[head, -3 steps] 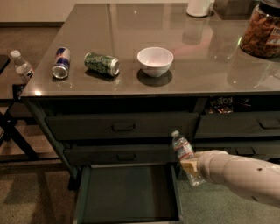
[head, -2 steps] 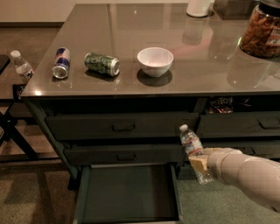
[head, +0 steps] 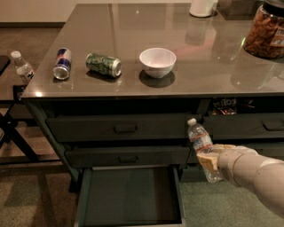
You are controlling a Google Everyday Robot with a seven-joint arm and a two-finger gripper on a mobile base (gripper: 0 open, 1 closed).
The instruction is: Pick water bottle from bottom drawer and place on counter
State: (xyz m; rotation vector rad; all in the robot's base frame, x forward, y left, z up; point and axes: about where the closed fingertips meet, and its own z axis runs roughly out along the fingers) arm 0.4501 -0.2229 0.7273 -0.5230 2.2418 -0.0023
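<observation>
The water bottle (head: 200, 138) is a small clear bottle with a white cap and a red and blue label. My gripper (head: 208, 158) is shut on its lower half and holds it in the air, tilted slightly left, in front of the cabinet's right drawers. The bottom drawer (head: 128, 196) is pulled open below and to the left, its dark floor bare. The glossy grey counter (head: 199, 66) lies above the bottle's cap.
On the counter sit a blue can (head: 62, 64), a green can on its side (head: 103, 64), a white bowl (head: 157, 62), a snack jar (head: 267, 31) and a white container (head: 202, 7). Another small clear bottle (head: 22, 67) stands on a low side table at left.
The gripper has carried the water bottle up and to the right, away from the open bottom drawer.
</observation>
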